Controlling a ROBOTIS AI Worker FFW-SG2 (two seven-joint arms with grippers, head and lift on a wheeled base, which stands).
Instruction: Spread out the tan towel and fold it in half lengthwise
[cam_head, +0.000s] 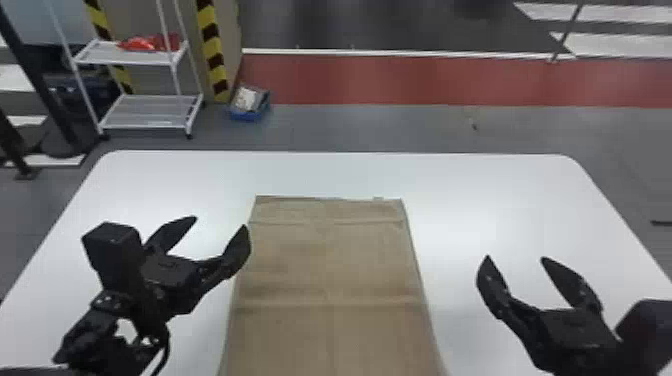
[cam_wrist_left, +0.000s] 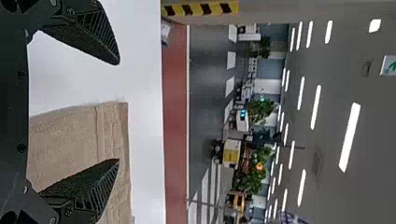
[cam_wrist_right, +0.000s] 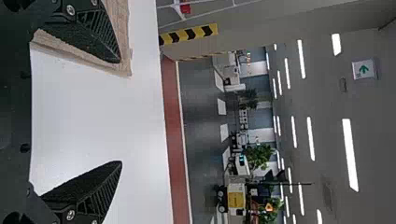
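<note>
The tan towel (cam_head: 330, 270) lies flat on the white table, its far edge straight and crease lines running across and along it. My left gripper (cam_head: 220, 222) stands open by the towel's left edge, nothing between its fingers. To the right of the towel, apart from it, my right gripper (cam_head: 515, 257) is open too. In the left wrist view my left gripper (cam_wrist_left: 119, 112) has its fingers wide apart, with the towel (cam_wrist_left: 65, 144) beyond them. In the right wrist view my right gripper (cam_wrist_right: 121, 112) is spread, and the towel (cam_wrist_right: 122, 28) shows behind one finger.
The white table (cam_head: 500, 185) has rounded far corners and extends past the towel on both sides. On the floor behind it stand a white wire shelf (cam_head: 150, 112) and a blue bin (cam_head: 250, 105), at the left.
</note>
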